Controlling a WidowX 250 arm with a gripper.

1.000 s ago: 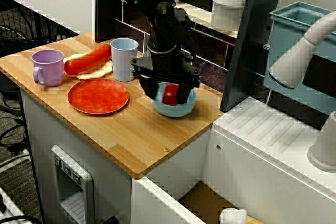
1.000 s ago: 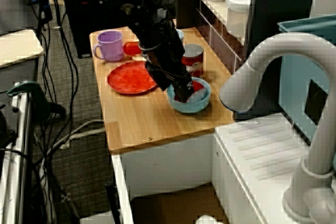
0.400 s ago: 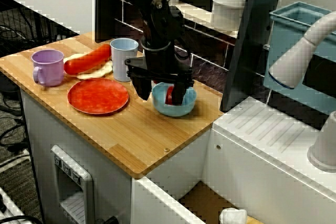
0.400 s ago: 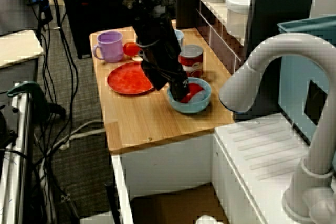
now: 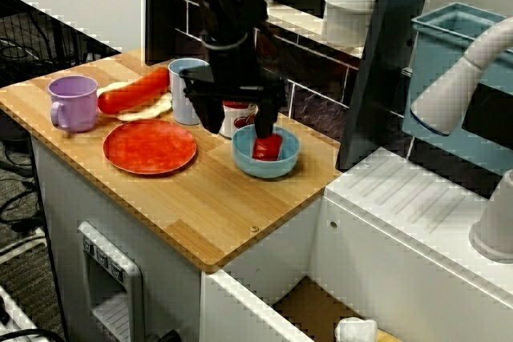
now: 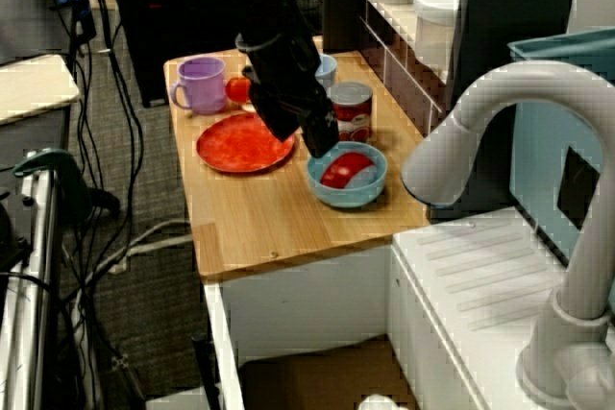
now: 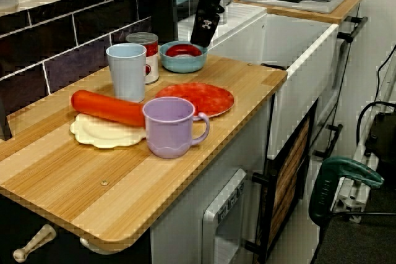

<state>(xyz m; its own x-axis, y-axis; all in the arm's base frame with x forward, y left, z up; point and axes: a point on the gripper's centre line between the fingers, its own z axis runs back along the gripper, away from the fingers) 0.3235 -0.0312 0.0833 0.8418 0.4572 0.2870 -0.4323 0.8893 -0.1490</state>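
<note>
purple mug [image 5: 72, 102], red plate [image 5: 149, 146], blue cup [image 5: 183, 90], can [image 6: 354, 114].

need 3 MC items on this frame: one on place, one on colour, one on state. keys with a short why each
1. Where does the red object lie?
A. on the red plate
B. in the blue bowl
C. in the light blue cup

2. What colour is the mug with the handle?
A. green
B. purple
C. yellow

3. How is the gripper?
A. shut on the red object
B. shut on the mug
C. open and empty, above the blue bowl

Key
1 B: the view from the sink side shows it resting inside the blue bowl.
2 B: the mug shows purple in all three views.
3 C: the jaws stand wide apart with nothing between them, and the red object lies below them.
</note>
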